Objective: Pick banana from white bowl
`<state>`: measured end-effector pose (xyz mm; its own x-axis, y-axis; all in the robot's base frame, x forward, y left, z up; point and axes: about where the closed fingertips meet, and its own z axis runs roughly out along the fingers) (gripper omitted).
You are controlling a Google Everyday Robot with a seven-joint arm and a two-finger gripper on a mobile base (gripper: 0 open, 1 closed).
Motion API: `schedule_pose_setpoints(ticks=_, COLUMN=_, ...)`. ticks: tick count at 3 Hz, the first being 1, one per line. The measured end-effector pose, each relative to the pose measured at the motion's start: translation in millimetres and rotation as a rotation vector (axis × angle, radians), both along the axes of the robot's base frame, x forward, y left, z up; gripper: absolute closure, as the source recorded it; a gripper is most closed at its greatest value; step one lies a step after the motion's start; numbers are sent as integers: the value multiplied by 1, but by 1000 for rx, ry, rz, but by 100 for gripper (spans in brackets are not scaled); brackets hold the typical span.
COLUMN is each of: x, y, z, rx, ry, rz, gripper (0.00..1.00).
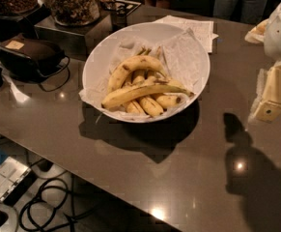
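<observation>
gripper [269, 109] hung at the right edge over the table [178, 178], and it was fully open | banana [145, 92] lay well left of it, across the white bowl's [149, 30] near side | bowl also held paper towel [188, 57] and shorter curved bananas [135, 64]

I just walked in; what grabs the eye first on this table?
The white bowl in the middle of the dark table, lined with paper towel and heaped with bananas, one long banana lying across the top. At the right edge hangs the robot's cream gripper, apart from the bowl.
</observation>
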<state>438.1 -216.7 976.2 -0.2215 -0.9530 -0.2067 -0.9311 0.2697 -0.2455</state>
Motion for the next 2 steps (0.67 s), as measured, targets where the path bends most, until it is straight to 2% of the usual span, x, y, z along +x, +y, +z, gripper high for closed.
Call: schedule_pose_setpoints(ticks=2, x=0, y=4, z=3, rx=9, ry=12, rz=5, gripper=0)
